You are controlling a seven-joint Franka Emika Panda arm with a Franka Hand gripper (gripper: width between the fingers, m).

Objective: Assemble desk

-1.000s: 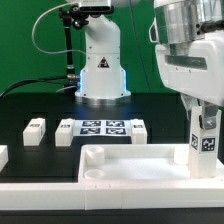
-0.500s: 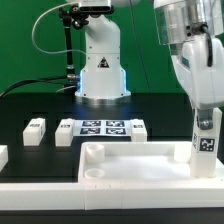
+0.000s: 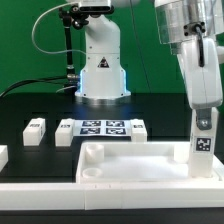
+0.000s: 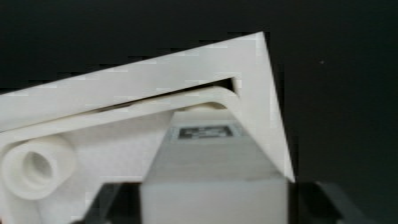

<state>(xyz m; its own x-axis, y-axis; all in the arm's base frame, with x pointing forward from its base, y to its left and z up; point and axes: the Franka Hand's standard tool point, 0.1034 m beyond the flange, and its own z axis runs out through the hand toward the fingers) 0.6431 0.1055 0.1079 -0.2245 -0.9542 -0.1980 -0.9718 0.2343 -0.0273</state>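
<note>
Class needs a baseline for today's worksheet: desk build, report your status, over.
Fingers opening around upright tagged leg. Leg stands at tabletop corner, exterior view's right. Spare legs beside marker board, clear of the path.

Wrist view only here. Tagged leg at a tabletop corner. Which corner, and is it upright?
Observer: The leg stands upright at the tabletop corner on the exterior view's right.
Operator: Other corners?
Observer: The corner socket on the exterior view's left is empty.
Operator: Spare legs?
Observer: Three spare legs lie beside the marker board: two on the exterior view's left, one on its right.
</note>
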